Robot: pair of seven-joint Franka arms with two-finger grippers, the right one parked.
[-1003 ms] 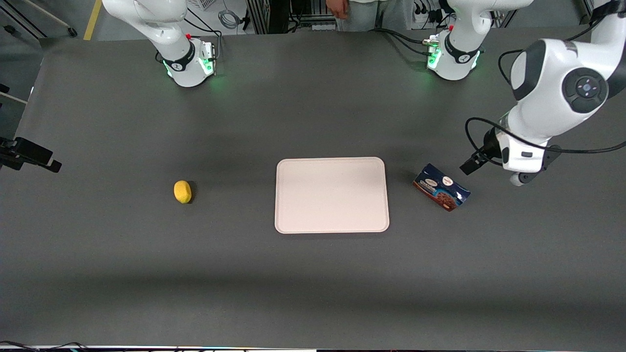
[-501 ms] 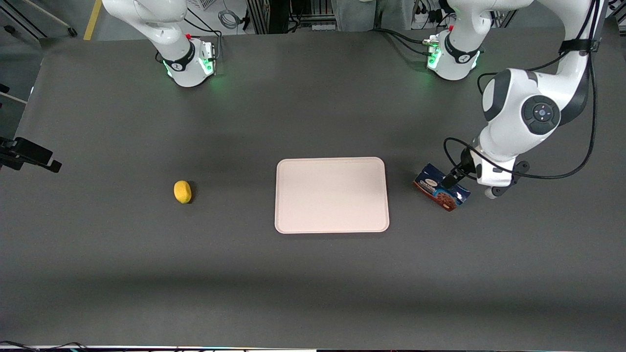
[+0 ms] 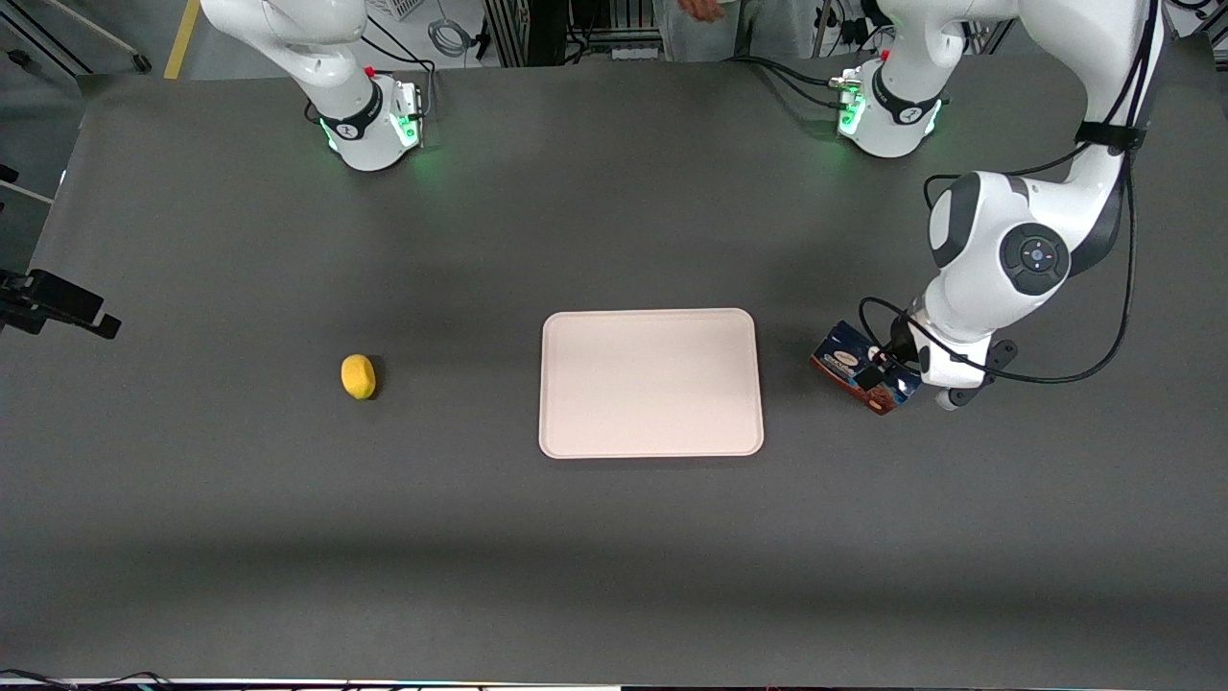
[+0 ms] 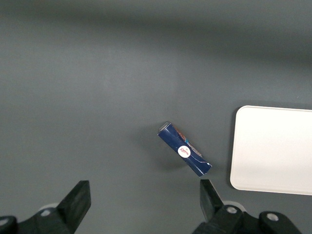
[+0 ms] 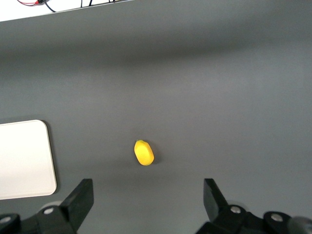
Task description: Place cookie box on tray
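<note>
Approach step, gripper [image 3: 875, 374] hung above the cookie box [image 3: 857, 376], fingers [image 4: 78, 202] spread wide, holding nothing. Box lay on the dark table [image 3: 614, 537] just beside the tray [image 3: 650, 382], toward the working arm's end, touching neither tray nor gripper. It sat skewed to the tray's edges, narrow navy side with a white round logo facing up in the wrist view.

To do this well, judged: centre over the box, turn the wrist so the pads face the long sides, then descend straight and close across the narrow width. Closing without turning would likely push or spin the carton.

In the wrist view the box [image 4: 184, 154] lay between the two fingers' lines but ahead of them, well clear of both pads, nearer one than the other. Tray empty. Yellow lemon-like object [image 3: 358, 375] lay toward the parked arm's end, irrelevant.
</note>
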